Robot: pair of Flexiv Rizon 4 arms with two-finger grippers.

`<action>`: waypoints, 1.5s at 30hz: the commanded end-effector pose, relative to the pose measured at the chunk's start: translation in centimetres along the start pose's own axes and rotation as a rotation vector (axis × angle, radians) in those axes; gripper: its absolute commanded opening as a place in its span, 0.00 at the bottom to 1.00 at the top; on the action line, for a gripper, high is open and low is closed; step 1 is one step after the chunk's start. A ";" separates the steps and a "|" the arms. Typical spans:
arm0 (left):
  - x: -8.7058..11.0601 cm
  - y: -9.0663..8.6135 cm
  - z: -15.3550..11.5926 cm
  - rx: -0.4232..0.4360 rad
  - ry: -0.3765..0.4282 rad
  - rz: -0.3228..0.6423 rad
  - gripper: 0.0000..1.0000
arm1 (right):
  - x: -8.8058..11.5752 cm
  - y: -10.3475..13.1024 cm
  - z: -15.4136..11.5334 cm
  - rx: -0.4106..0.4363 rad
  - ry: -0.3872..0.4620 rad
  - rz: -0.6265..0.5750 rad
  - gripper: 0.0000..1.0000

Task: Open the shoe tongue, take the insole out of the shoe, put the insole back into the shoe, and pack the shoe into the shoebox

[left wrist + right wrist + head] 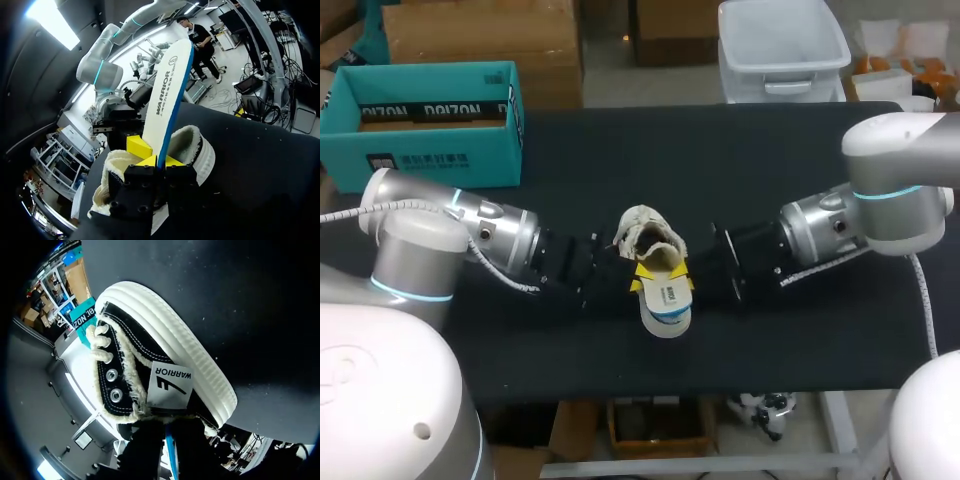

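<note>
Currently left gripper is clamping the printed insole at the shoe (shoebox well apart); right gripper grip indeterminate

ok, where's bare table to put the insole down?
Free: the table behind the shoe, between shoebox and right arm; also the strip along the near edge. Crowded: mid-row, where left arm and right arm meet at shoe and insole.

Both arms stretch low and nearly level toward the middle, the left arm entering from the left, the right arm from the right. The left hand pinches an insole between its yellow tips; the right hand faces it, close by.
</note>
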State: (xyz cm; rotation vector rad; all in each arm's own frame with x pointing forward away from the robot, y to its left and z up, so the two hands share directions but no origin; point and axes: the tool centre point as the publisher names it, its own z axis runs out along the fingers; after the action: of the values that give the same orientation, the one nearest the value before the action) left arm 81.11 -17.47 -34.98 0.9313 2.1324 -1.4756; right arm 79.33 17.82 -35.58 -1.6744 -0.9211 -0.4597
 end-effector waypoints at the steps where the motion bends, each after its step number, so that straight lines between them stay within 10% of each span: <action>1: 0.1 0.2 0.5 0.002 -0.001 0.000 0.00 | -0.2 0.0 0.0 0.002 0.007 0.003 0.22; 2: 0.2 0.1 0.4 0.003 0.000 0.002 0.00 | -0.3 -0.3 -0.1 -0.002 0.008 0.004 0.55; 5: 0.2 -0.1 0.4 0.005 0.000 0.006 0.00 | -0.4 -1.0 -0.3 -0.012 0.013 -0.003 0.78; 17: 0.4 -0.4 0.0 0.002 -0.009 0.007 0.00 | -0.7 -2.6 -0.6 -0.029 0.016 -0.010 0.00; 25: 0.4 -1.0 0.0 0.003 -0.007 0.008 0.00 | -1.0 -2.4 -0.1 0.002 0.003 0.000 0.00; 27: 0.5 -1.5 0.0 0.010 -0.002 0.023 0.40 | -1.1 -2.4 0.0 0.007 -0.002 -0.004 0.00; 30: 0.8 -2.5 -0.1 0.014 -0.001 0.050 0.47 | -1.3 -2.3 0.1 0.009 -0.007 -0.012 0.00; 34: 0.9 -3.1 -0.2 0.017 -0.006 0.067 0.38 | -1.5 -2.1 0.2 0.007 -0.007 -0.017 0.00; 37: 0.8 -3.2 -0.2 0.013 -0.008 0.072 0.00 | -1.5 -1.8 0.2 0.006 -0.010 -0.019 0.00; 45: 0.6 -1.9 0.5 -0.025 0.003 0.058 0.00 | -0.8 -0.3 0.0 -0.019 -0.039 -0.028 0.00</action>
State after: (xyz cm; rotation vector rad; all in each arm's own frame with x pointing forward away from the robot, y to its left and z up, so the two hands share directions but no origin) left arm 79.11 -17.67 -33.95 0.9805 2.1001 -1.4178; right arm 77.84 17.31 -35.66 -1.6899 -0.9650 -0.4667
